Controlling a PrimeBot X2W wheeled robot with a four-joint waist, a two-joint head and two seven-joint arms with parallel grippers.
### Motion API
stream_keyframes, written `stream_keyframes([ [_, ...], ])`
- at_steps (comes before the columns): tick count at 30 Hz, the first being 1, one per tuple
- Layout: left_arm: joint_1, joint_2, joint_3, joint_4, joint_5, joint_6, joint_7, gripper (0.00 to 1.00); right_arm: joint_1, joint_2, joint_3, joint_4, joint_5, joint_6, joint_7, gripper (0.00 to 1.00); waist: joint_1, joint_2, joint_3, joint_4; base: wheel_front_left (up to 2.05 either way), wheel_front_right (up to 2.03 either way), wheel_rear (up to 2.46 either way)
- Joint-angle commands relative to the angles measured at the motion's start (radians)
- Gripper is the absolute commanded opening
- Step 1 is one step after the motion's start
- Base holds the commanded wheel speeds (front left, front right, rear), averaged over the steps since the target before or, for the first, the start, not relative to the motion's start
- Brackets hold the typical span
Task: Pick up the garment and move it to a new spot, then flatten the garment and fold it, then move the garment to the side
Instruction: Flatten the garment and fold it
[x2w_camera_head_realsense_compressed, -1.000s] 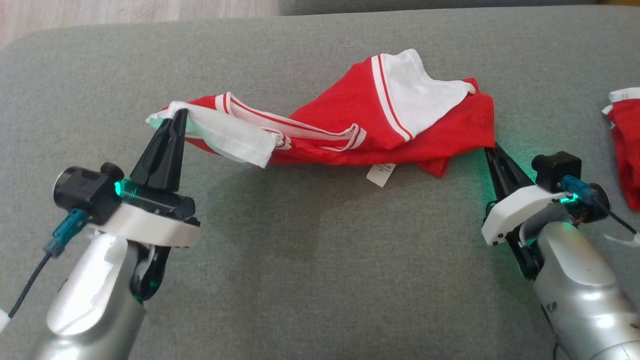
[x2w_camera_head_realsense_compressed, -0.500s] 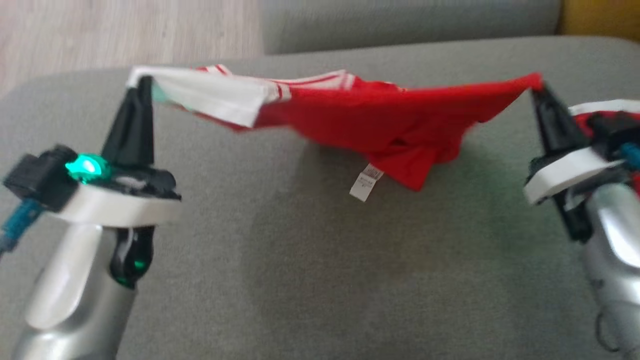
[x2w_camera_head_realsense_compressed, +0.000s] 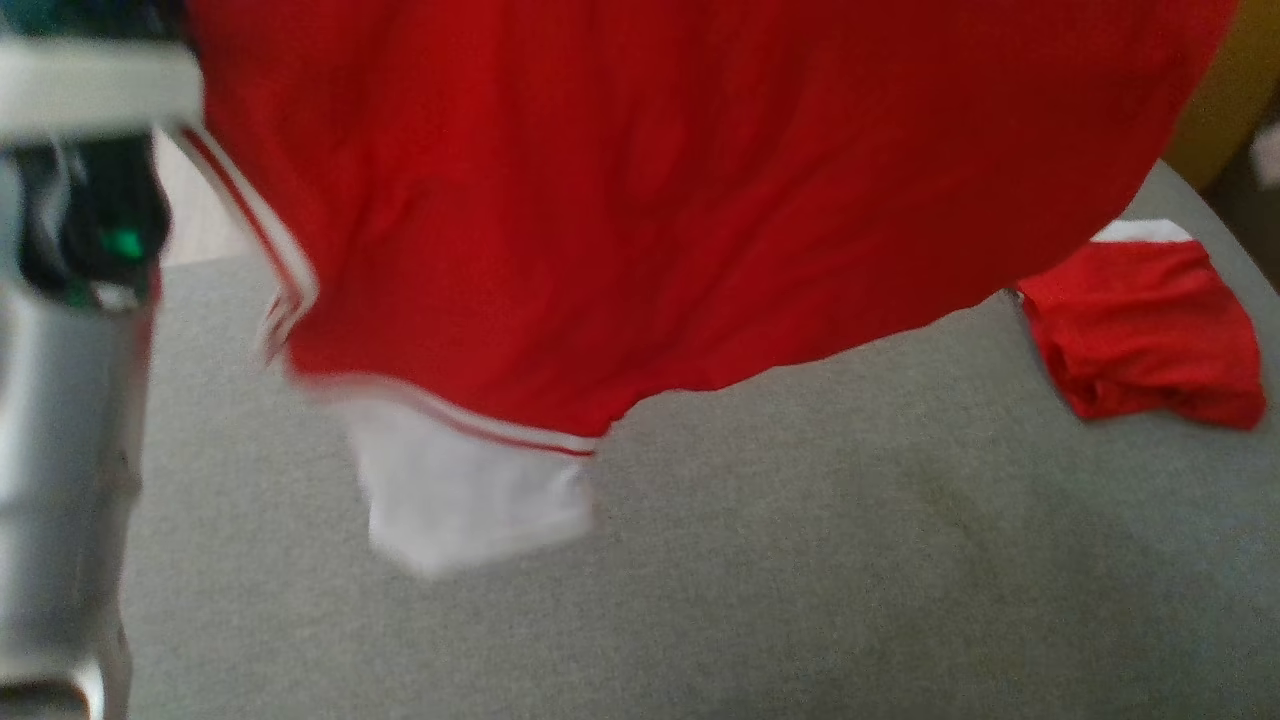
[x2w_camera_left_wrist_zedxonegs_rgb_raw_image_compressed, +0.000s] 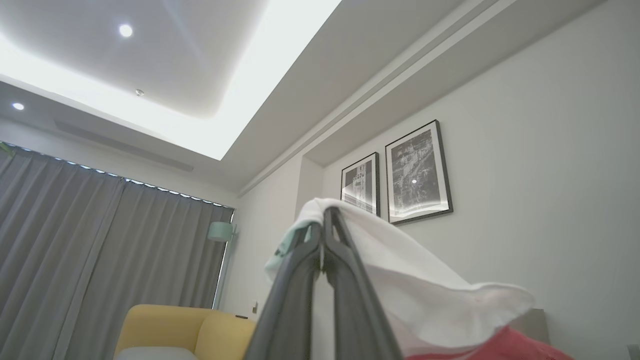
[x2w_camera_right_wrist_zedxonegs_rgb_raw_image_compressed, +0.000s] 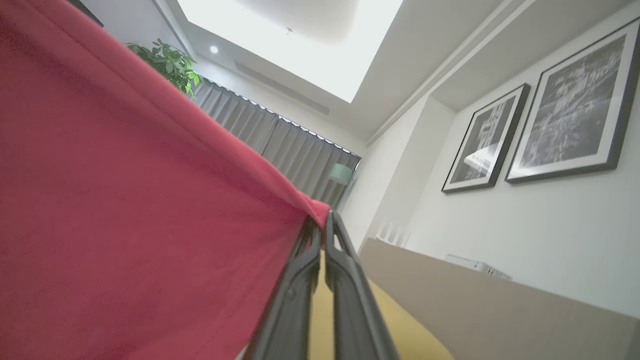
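Note:
The garment (x2w_camera_head_realsense_compressed: 640, 200), a red shirt with white striped trim and a white sleeve, hangs lifted high and blurred across the upper head view above the grey cushion (x2w_camera_head_realsense_compressed: 800, 560). In the left wrist view my left gripper (x2w_camera_left_wrist_zedxonegs_rgb_raw_image_compressed: 325, 220) is shut on the garment's white sleeve (x2w_camera_left_wrist_zedxonegs_rgb_raw_image_compressed: 400, 280), fingers pointing up toward the ceiling. In the right wrist view my right gripper (x2w_camera_right_wrist_zedxonegs_rgb_raw_image_compressed: 325, 225) is shut on a red corner of the garment (x2w_camera_right_wrist_zedxonegs_rgb_raw_image_compressed: 125, 200), which stretches away to the left. The left forearm (x2w_camera_head_realsense_compressed: 60, 400) stands at the head view's left edge.
A second red piece of clothing (x2w_camera_head_realsense_compressed: 1150, 330) with a white edge lies on the cushion at the right. A yellow armchair (x2w_camera_left_wrist_zedxonegs_rgb_raw_image_compressed: 185, 330) stands off to one side. Framed pictures (x2w_camera_left_wrist_zedxonegs_rgb_raw_image_compressed: 400, 175) hang on the wall, and grey curtains (x2w_camera_left_wrist_zedxonegs_rgb_raw_image_compressed: 100, 260) cover the window.
Both grippers have raised the garment from just above the cushion to high in the air, so it now hangs spread out in front of the head camera. The view has also shifted.

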Motion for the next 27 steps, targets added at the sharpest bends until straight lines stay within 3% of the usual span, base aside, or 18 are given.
stream_keyframes([
  [1, -0.085, 0.029, 0.042, 0.018, 0.003, 0.014, 0.014, 0.00, -0.063, -0.017, 0.022, -0.015, 0.002, -0.001, 0.019, 0.00, 0.0003, 0.0000, 0.015, -0.004, 0.00, 0.00, 0.00],
  [10, -0.279, 0.018, -0.011, 0.319, 0.043, 0.006, 0.036, 0.00, -0.283, 0.011, 0.157, 0.151, 0.027, -0.001, 0.030, 0.00, 0.0003, 0.0000, 0.164, 0.009, 0.00, 0.00, 0.00],
  [17, -0.505, 0.023, -0.017, 0.573, 0.080, -0.011, -0.068, 0.00, -0.484, 0.091, 0.187, 0.336, -0.002, -0.001, -0.042, 0.00, 0.0003, 0.0000, 0.293, 0.025, 0.00, 0.00, 0.00],
  [22, -0.610, 0.014, -0.055, 0.613, 0.061, -0.022, -0.125, 0.00, -0.597, 0.107, 0.136, 0.355, -0.085, -0.001, -0.060, 0.00, 0.0003, 0.0000, 0.346, 0.042, 0.00, 0.00, 0.00],
  [27, -0.548, 0.048, -0.157, 0.556, -0.012, -0.023, -0.139, 0.00, -0.555, 0.114, 0.125, 0.323, -0.133, -0.001, -0.060, 0.00, 0.0003, 0.0000, 0.398, 0.054, 0.00, 0.00, 0.00],
])
